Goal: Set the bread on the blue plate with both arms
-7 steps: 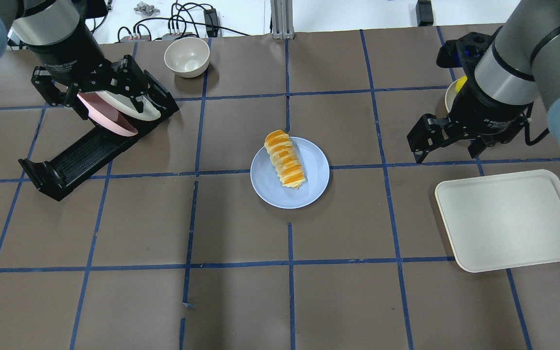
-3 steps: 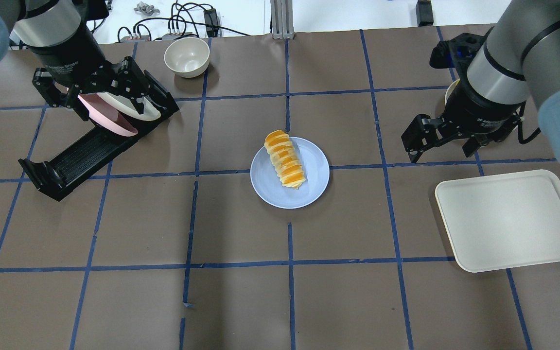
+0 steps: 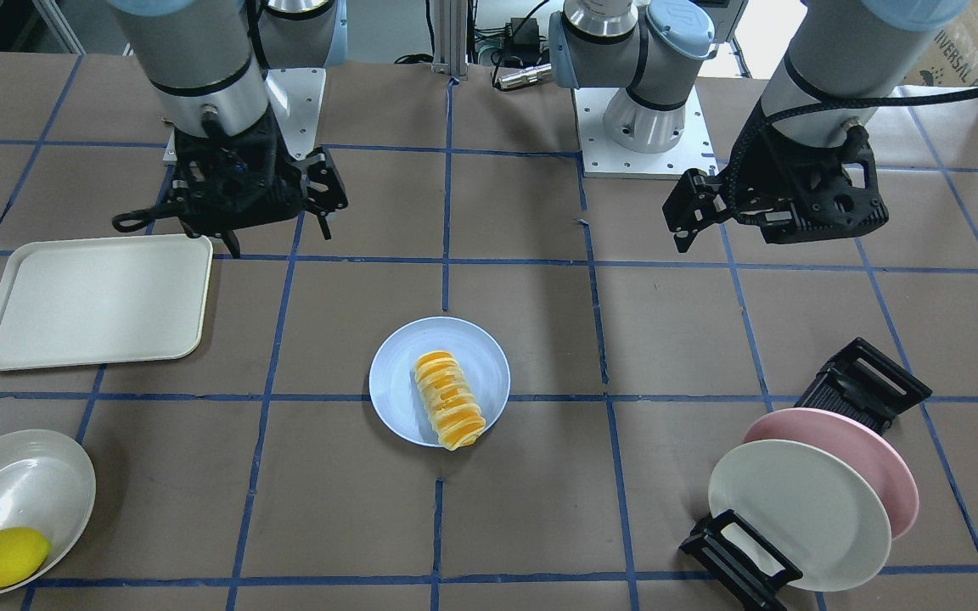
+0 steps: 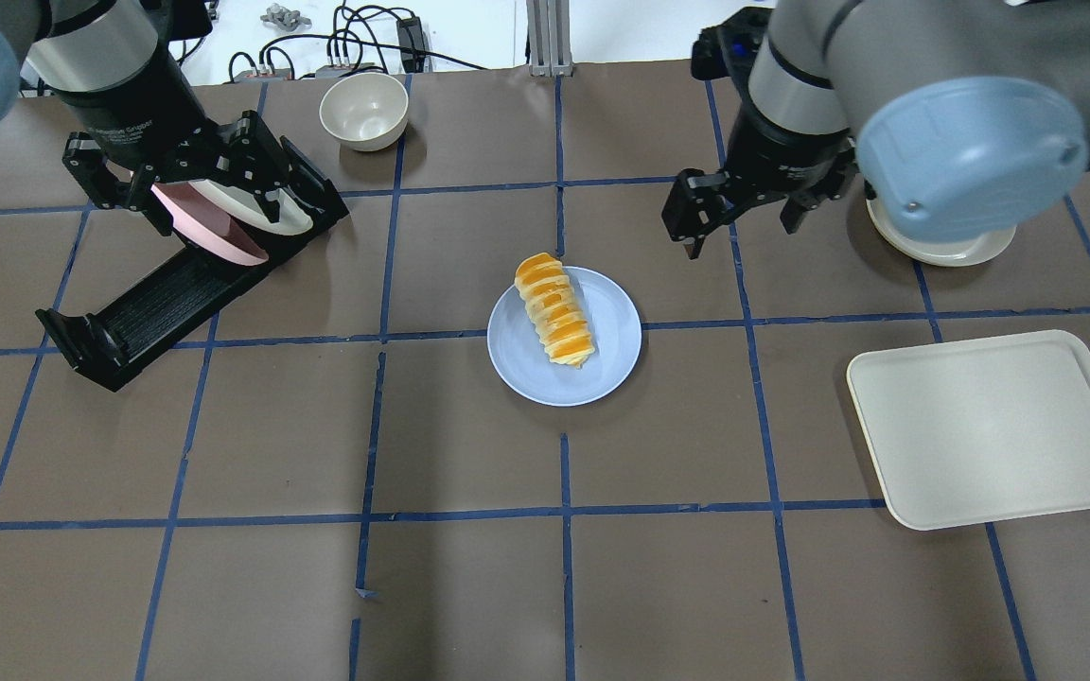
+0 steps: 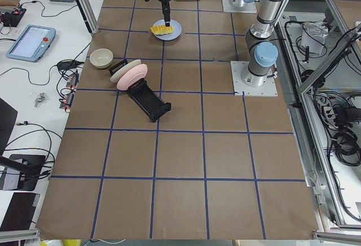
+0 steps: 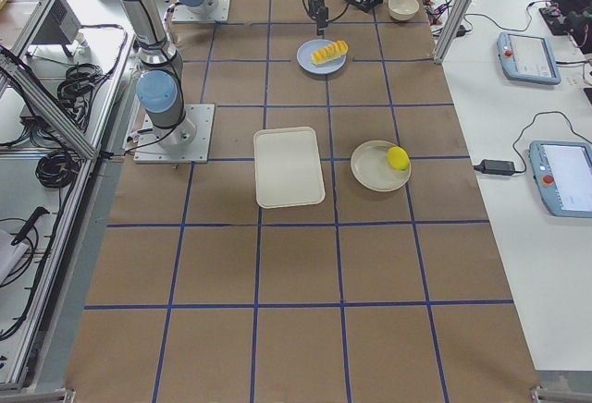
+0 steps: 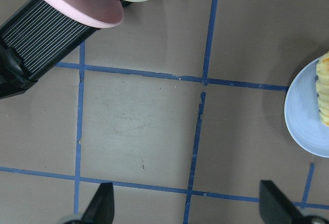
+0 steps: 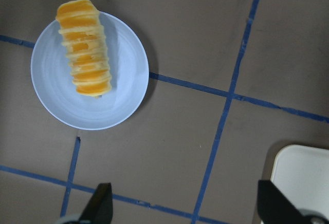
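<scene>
Orange and cream-yellow stripes are shown on the bread (image 4: 554,309). The plate (image 4: 526,364) is coloured pale lavender-blue. The brown table (image 4: 469,426) is crossed by a grid of blue tape lines (image 4: 566,512).

Overhead and front cameras look steeply down on the desk (image 4: 469,586) from opposite sides; two end cameras look along it from afar. Both wrist cameras point straight down, close, sharing the blue plate (image 8: 128,75).

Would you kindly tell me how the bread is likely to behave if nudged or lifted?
The bread is a rounded, ridged roll, so a sideways nudge may roll it. One end overhangs the rim of the blue plate, so it might slide off.
</scene>
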Controlling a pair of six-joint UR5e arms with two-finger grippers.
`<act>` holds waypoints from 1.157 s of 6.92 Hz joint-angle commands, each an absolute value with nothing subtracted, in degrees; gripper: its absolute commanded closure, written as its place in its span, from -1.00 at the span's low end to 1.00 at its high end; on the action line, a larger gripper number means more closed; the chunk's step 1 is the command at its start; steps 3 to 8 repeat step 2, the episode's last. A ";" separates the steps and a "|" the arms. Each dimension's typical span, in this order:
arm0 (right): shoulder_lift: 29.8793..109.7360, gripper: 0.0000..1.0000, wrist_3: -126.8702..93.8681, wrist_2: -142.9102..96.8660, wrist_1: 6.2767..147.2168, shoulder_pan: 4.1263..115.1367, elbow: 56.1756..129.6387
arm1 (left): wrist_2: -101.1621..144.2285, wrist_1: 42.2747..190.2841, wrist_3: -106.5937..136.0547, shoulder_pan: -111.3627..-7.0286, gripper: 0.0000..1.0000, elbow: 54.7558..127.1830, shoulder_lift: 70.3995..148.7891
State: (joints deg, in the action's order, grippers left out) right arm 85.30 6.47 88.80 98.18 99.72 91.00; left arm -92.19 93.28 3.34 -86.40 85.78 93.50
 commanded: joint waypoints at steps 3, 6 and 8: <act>82.34 -0.98 6.06 92.70 100.81 102.23 88.06 | -92.20 93.25 3.34 -86.31 -1.00 85.78 93.52; 82.34 -0.98 6.06 92.70 100.81 102.23 88.06 | -92.20 93.25 3.34 -86.31 -1.00 85.78 93.52; 82.34 -0.98 6.06 92.70 100.81 102.23 88.06 | -92.20 93.25 3.34 -86.31 -1.00 85.78 93.52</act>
